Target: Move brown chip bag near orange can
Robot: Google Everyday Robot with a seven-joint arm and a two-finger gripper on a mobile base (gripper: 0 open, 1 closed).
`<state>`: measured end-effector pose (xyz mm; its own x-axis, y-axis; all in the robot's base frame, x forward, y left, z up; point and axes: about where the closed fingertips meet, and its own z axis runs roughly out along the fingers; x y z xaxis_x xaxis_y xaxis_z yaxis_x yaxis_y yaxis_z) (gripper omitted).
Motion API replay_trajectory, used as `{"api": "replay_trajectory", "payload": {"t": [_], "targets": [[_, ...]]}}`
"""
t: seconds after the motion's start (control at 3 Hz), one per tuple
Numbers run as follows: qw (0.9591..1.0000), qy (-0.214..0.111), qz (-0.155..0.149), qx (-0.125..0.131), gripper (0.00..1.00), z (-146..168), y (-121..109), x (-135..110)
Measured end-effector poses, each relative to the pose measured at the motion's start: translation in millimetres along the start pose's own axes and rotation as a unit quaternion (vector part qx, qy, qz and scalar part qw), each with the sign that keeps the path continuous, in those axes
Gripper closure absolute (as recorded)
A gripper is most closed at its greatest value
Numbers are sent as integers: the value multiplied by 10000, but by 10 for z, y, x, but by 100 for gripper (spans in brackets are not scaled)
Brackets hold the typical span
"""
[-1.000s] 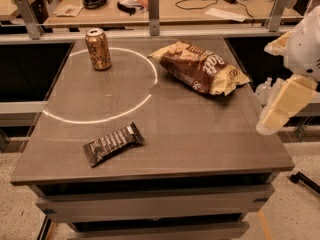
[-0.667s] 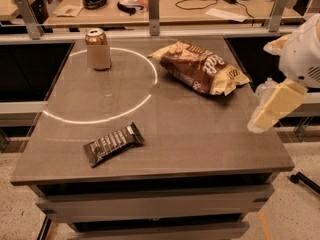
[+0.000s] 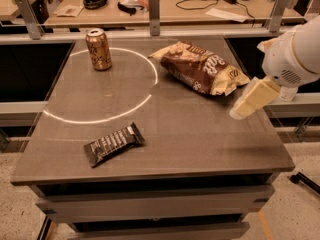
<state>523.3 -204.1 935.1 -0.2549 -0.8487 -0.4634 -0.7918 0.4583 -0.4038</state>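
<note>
One brown chip bag; one orange can well left of it; one wrapped bar front-left; claw just right, fully open.

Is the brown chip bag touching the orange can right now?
No, the brown chip bag lies apart from the orange can, across the table, and the end effector hovers beside the bag's right end.

The gripper hangs at the right side of the table, just beside the pale end of the brown chip bag; its arm runs off our view's right edge. We cannot read the dark markings on the orange can or the lettering on the wrapped bar. The top edge cuts the far desk; the bottom edge cuts the drawers.
</note>
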Motion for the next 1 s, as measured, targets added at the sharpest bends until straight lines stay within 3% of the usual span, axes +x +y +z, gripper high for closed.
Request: {"api": "replay_trajectory", "payload": {"t": [0.33,1.0], "targets": [[9990,-112,426,-11,0,323,-146,8],[9961,-359,761,-252,0,813,-216,-182]]}}
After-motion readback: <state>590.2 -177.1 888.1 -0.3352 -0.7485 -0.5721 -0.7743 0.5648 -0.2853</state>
